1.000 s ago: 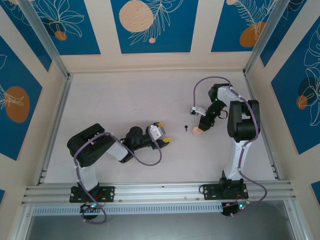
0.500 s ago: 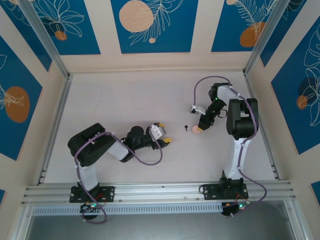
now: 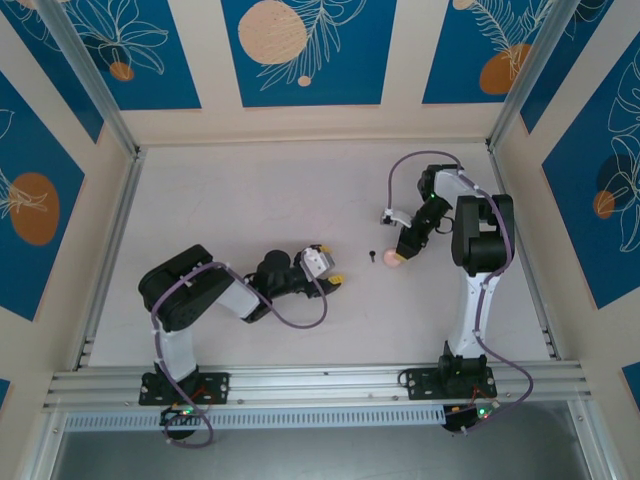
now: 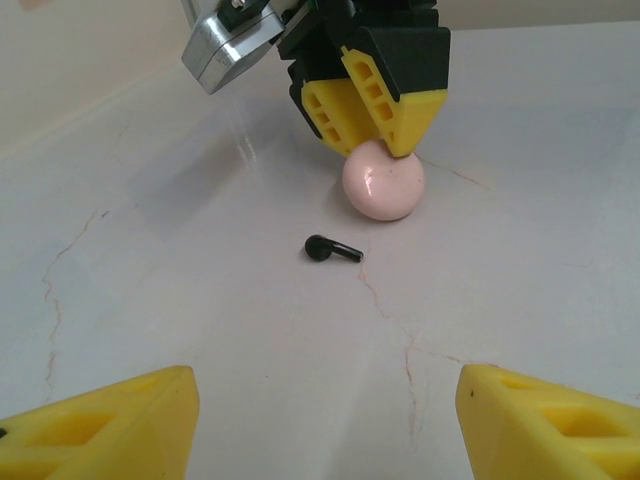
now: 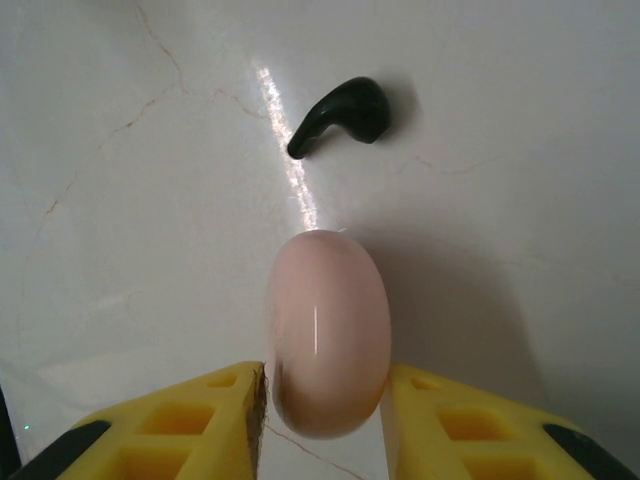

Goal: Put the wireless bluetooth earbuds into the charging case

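Right gripper (image 5: 325, 388) pinching pale-pink disc (image 5: 326, 320), earbud (image 5: 345, 115) just beyond, left gripper (image 4: 325, 400) spread, bare table (image 4: 150, 290) around.

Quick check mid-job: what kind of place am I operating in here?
Likely a purpose-built robot test cell, not a home or shop: an aluminium framing rail runs along the near edge, and blue leaf-print wall panels box in a white tabletop.

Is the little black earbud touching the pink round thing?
Apart. The right wrist view shows a strip of bare table between the earbud and the pink round thing.
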Controlling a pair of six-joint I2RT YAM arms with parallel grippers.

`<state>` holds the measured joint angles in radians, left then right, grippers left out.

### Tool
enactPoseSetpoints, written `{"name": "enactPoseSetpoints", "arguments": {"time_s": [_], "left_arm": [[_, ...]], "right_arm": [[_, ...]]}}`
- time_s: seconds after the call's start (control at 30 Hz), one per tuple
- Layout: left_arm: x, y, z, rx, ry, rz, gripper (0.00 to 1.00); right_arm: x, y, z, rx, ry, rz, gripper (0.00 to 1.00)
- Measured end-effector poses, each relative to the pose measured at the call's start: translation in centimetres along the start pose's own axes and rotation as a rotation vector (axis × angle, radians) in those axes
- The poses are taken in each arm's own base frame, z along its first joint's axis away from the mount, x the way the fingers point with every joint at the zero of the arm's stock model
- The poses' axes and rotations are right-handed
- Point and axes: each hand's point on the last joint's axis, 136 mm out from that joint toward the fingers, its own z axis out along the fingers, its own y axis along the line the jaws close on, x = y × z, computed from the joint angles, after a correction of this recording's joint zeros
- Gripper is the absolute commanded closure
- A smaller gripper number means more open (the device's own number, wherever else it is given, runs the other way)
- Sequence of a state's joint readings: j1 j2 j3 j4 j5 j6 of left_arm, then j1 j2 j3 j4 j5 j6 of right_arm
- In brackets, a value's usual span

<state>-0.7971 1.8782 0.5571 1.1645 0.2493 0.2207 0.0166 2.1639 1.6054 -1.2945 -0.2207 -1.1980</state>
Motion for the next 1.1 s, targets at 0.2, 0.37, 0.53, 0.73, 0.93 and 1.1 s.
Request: {"name": "enactPoseSetpoints", "arguments": {"time_s": [0.2, 0.37, 0.53, 0.73, 0.93, 1.1], "left_arm": [[0.1, 0.1, 0.3, 0.001, 0.004, 0.003, 0.32], [0.1, 0.1, 0.3, 0.001, 0.004, 0.006, 0.32], [0.2, 0.1, 0.3, -0.002, 0.007, 0.005, 0.32], [0.0, 0.7, -0.2, -0.04, 0.017, -0.014, 0.32], [-2.0, 2.2, -2.1, -0.127, 0.002, -0.066, 0.31], [-3.7, 3.3, -3.8, -0.179, 0.046, -0.146, 0.31]], "right_arm": [[-0.1, -0.6, -0.6, 0.023, -0.012, -0.002, 0.59], [-0.3, -0.9, -0.8, 0.037, -0.018, -0.005, 0.58], [-0.5, -1.4, -0.9, 0.061, -0.029, -0.006, 0.57], [-2.1, -0.3, -2.6, 0.154, -0.106, -0.023, 0.55], [-5.9, 3.2, -5.5, 0.257, -0.261, -0.069, 0.55], [-8.6, 7.4, -6.3, 0.255, -0.421, -0.109, 0.54]]}}
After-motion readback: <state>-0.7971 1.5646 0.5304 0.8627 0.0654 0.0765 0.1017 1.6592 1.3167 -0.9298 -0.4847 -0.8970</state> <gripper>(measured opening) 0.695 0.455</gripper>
